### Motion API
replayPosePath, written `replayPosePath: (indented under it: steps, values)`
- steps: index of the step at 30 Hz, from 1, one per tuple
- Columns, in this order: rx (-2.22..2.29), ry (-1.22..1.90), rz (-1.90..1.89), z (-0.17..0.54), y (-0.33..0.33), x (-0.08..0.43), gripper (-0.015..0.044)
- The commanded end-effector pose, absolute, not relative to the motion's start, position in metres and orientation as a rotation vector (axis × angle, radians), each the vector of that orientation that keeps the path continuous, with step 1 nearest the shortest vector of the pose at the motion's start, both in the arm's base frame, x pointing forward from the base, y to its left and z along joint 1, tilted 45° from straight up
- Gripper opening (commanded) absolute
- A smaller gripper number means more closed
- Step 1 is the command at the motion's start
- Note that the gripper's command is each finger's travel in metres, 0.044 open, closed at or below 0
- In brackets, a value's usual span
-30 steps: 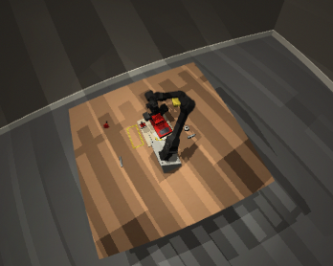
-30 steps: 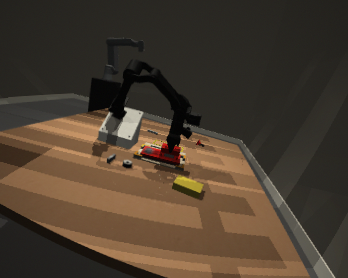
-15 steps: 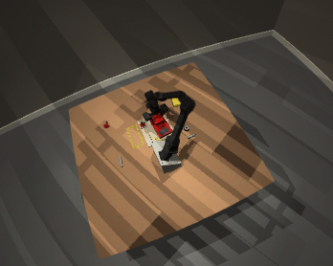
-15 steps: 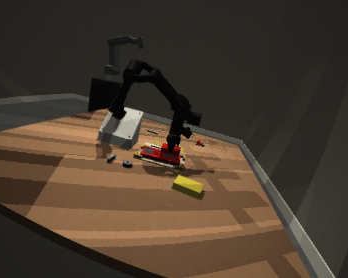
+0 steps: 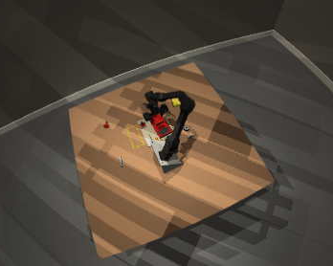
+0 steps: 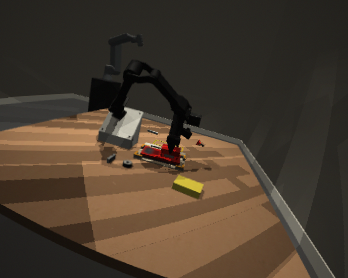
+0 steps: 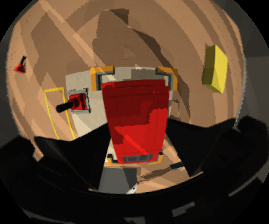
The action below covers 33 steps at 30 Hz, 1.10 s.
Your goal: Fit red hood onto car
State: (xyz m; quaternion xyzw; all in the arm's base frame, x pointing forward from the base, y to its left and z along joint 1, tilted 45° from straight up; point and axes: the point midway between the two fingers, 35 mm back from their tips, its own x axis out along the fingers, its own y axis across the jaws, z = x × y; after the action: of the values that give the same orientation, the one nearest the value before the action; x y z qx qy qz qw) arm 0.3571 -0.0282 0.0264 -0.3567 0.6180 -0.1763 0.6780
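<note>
The gripper (image 5: 154,113) (image 6: 173,144) (image 7: 137,123) was nearest in the wrist view, its two fingers pinching the red hood (image 5: 157,119) (image 6: 167,151) (image 7: 137,117) from both sides. The hood was thus in the grip, over the car chassis (image 5: 165,130) (image 6: 150,152), and it appeared very low, at deck level or just above. The pick-up was therefore done, and I judged the carrying to be done also; what remained was to seat it, if it was not yet seated, then to open the fingers and to withdraw. The pegs and the corner holes were hidden, so I could not tell if each peg had entered. Around the hood, the orange corners of the jig (image 5: 145,127) (image 6: 182,166) (image 7: 95,79) showed at eleven and one o'clock in the wrist view, and this seemed a fair alignment. A red piece with a black stem (image 5: 143,124) (image 7: 79,101) stood between nine and ten o'clock, just beside. Farther, the yellow block (image 5: 176,102) (image 6: 187,186) (image 7: 215,69) lay at two o'clock, and a small red part (image 5: 106,125) (image 6: 200,143) (image 7: 20,66) at ten, both well apart from the work. Letting go without dragging the hood would be the delicate point.
</note>
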Motion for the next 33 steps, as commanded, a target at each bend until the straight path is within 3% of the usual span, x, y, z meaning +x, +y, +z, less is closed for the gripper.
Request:
replayPosePath:
  steps: [1, 33]
  values:
    - [-0.805, 1.390, -0.398, 0.0251, -0.0305, 0.3571, 0.0000]
    - [-0.805, 1.390, -0.398, 0.0235, -0.0311, 0.3574, 0.0000]
